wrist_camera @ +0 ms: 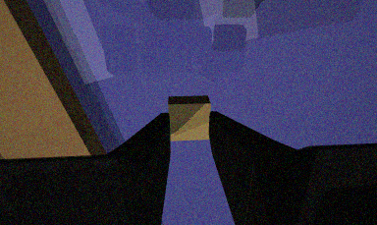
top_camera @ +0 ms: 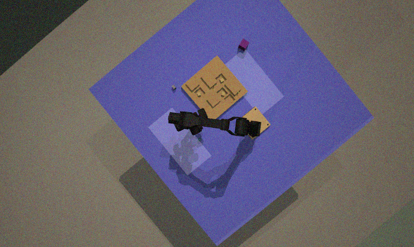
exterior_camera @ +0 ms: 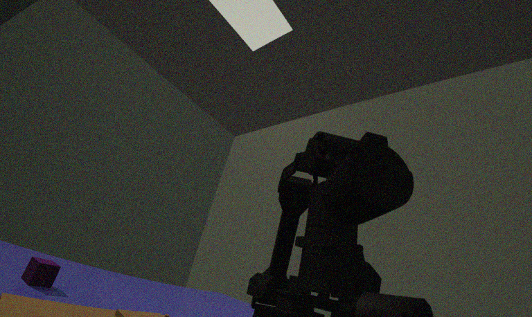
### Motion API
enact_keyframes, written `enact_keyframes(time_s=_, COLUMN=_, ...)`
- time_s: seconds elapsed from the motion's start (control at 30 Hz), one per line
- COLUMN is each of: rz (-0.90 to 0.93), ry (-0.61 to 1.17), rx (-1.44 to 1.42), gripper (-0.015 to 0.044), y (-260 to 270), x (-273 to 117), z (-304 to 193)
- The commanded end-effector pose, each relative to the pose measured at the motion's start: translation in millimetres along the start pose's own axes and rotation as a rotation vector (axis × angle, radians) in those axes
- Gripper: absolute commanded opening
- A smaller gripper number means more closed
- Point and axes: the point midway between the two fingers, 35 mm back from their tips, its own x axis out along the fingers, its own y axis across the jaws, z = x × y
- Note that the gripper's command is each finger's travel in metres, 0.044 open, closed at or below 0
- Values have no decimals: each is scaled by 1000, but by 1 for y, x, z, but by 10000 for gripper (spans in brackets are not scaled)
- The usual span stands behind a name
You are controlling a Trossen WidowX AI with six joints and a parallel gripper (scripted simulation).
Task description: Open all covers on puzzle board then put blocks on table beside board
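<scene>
My gripper (wrist_camera: 188, 120) is shut on a small yellowish block (wrist_camera: 190, 123), held above the table just off the board's edge; the fingers are hidden under the arm in the top view. The orange-tan puzzle board (top_camera: 215, 64) (exterior_camera: 23, 306) (wrist_camera: 34, 117) shows several L-shaped rails and pale patches in square recesses. I cannot tell whether the patches are blocks or well floors, nor make out the covers. A small grey block (top_camera: 173, 88) lies on the table off the board's left corner. A tiny dark green object (top_camera: 199, 139) lies below the board, beside the arm's shadow.
A purple cube (top_camera: 244, 43) (exterior_camera: 41, 273) stands on the blue table (top_camera: 305, 88) beyond the board. The arm (top_camera: 218, 123) reaches from its tan base plate (top_camera: 256, 117) across the board's lower corner. Bright light patches and the arm's shadow fall on the table.
</scene>
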Motion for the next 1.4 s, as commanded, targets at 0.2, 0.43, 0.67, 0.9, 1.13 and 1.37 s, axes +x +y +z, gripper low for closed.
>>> enact_keyframes(time_s=0.2, rz=6, ry=3, rx=3, gripper=80, y=1, x=18, z=0)
enact_keyframes(time_s=0.43, rz=7, ry=3, rx=3, gripper=80, y=2, x=29, z=0)
enact_keyframes(time_s=0.67, rz=7, ry=3, rx=3, gripper=80, y=3, x=41, z=0)
enact_keyframes(time_s=0.9, rz=7, ry=3, rx=3, gripper=80, y=4, x=52, z=1)
enact_keyframes(time_s=1.13, rz=7, ry=3, rx=3, gripper=80, y=6, x=62, z=2)
enact_keyframes(time_s=1.37, rz=2, ry=-1, rx=5, gripper=211, y=4, x=59, z=2)
